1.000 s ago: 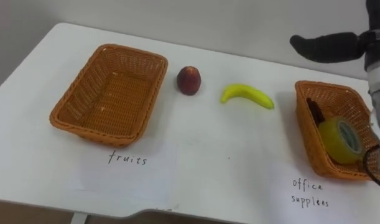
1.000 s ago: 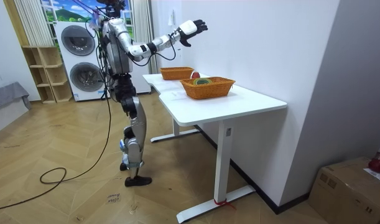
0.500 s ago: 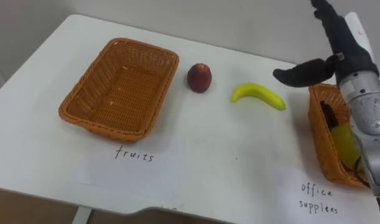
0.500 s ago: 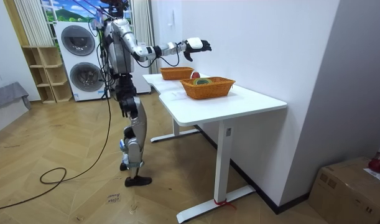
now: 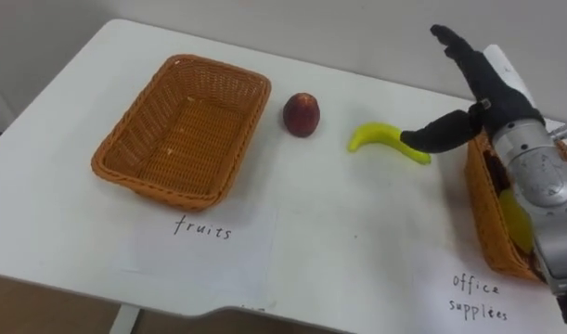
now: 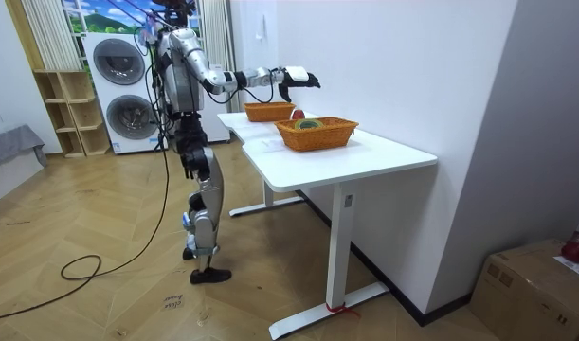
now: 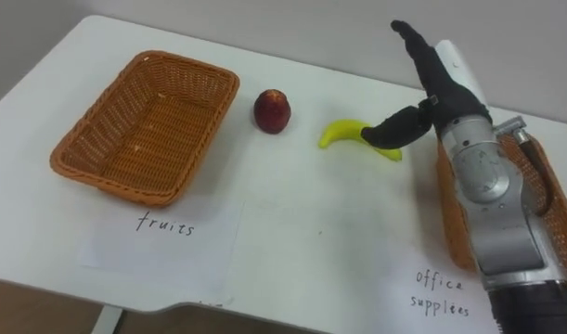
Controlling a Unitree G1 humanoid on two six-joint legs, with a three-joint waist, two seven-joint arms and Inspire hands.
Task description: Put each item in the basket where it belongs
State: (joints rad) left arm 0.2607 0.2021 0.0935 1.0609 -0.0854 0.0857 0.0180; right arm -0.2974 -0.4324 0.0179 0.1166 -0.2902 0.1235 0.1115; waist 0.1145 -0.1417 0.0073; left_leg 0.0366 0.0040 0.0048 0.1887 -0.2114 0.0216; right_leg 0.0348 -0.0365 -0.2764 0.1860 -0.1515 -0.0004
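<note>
A yellow banana (image 5: 378,139) (image 7: 343,133) lies on the white table (image 5: 357,232), right of a red apple (image 5: 302,114) (image 7: 273,110). My right hand (image 5: 476,93) (image 7: 431,83) hovers open well above the banana's right end, fingers straight and thumb pointing left over it. The fruits basket (image 5: 183,130) (image 7: 144,124) stands empty at the left. At the right edge, the office supplies basket (image 5: 495,218) (image 7: 452,223) holds a yellowish tape roll (image 5: 515,218), partly hidden by my forearm. In the room view I stand at the table's long side with the right hand (image 6: 295,76) stretched over it.
Paper labels lie in front of each basket: "fruits" (image 5: 202,229) and "office supplies" (image 5: 483,295). The table's near edge runs along the bottom of the eye views. A wall rises behind the table. Washing machines (image 6: 123,90) stand behind me in the room view.
My right hand has come down and leftward from high above the right basket until it is over the banana's right end. The eye views shifted slightly. Fruit and baskets stayed put.
</note>
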